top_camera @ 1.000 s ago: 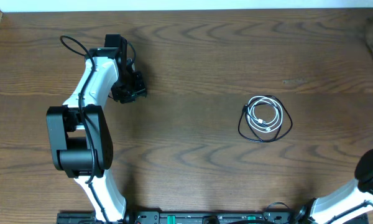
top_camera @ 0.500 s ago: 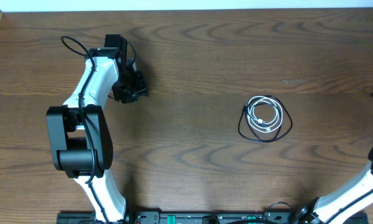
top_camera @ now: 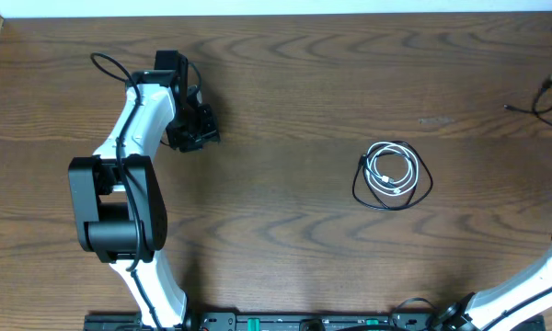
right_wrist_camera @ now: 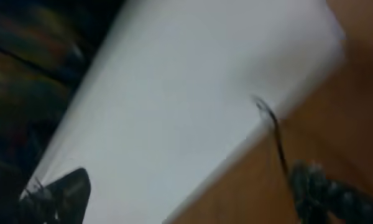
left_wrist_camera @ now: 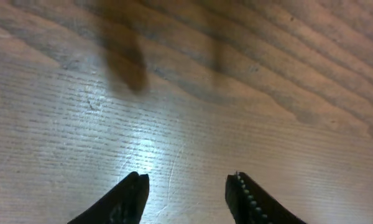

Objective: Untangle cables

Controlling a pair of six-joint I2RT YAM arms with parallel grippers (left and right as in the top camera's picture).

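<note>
Overhead: cables (top_camera: pixel 392 175) lie well right of left hand (top_camera: pixel 201 129), part-open, empty.

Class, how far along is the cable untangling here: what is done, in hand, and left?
Done: one black cable is apart at the far right; the white cable lies coiled inside the other black cable. In hand: nothing; the left pincer hangs open over the table. Left: grasp and separate the two coiled cables.

The overhead view is evenly lit and sharp. Glare whitens the table (left_wrist_camera: pixel 143 149) at lower centre of the left wrist view. The right wrist view is badly blurred.
</note>
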